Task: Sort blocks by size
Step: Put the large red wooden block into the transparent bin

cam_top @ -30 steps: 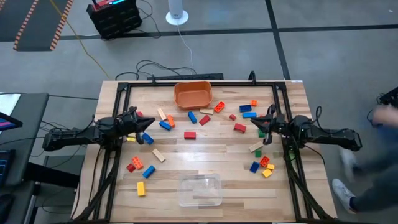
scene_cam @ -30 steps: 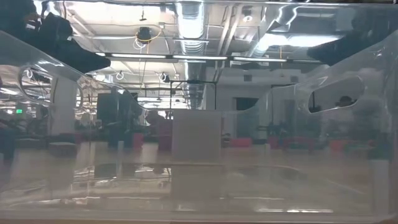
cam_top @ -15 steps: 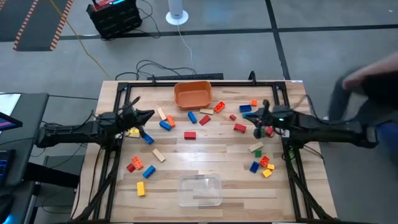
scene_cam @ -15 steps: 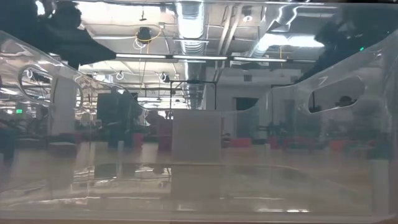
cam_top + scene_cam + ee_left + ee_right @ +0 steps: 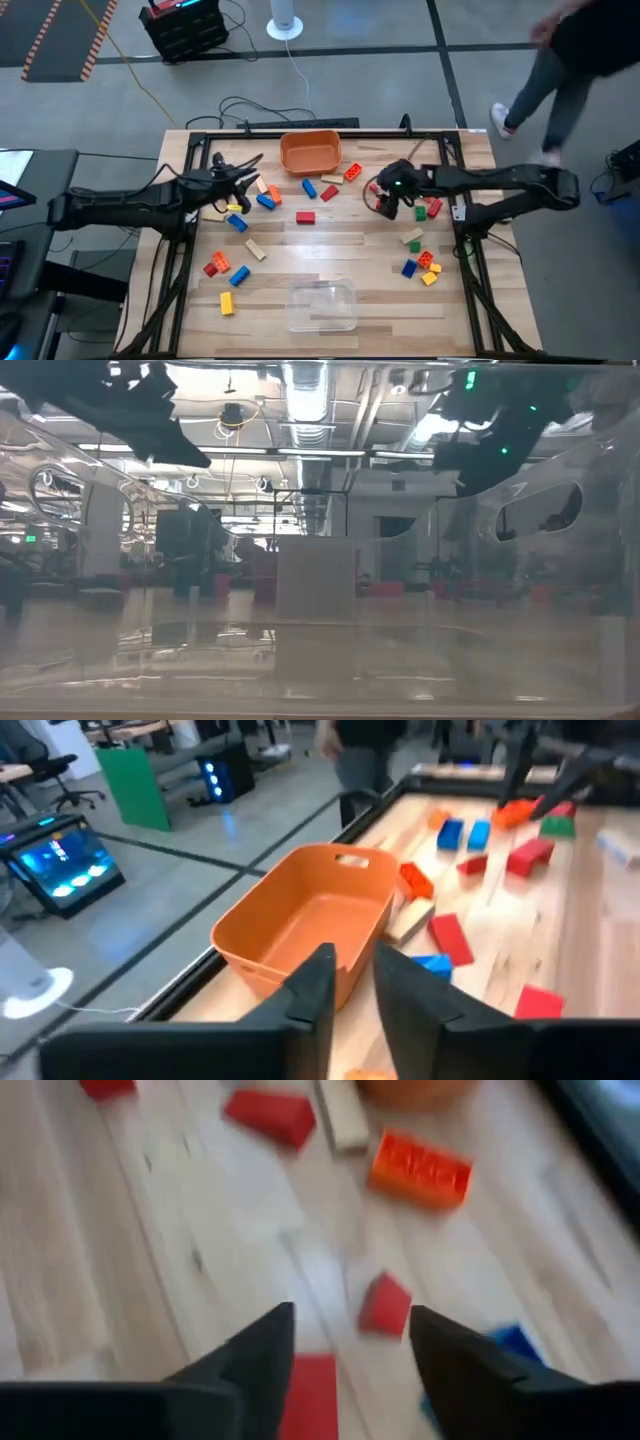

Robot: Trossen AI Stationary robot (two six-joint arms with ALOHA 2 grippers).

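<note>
right gripper [image 5: 345, 1342] jaws apart over smooth red block [image 5: 384, 1304]; left gripper [image 5: 350, 982] slightly apart nr orange bowl [image 5: 300, 920].

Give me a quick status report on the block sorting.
Left gripper empty, facing orange bowl. Right gripper open over small red block. Blocks scattered, unsorted.

Bowl [image 5: 310, 151] sits at the table's [image 5: 330, 255] far edge, centre. Blocks [image 5: 305, 216] scatter across the middle, more clustered left and right. Tub [image 5: 322, 304] lies at the near edge, directly opposite the bowl.
</note>
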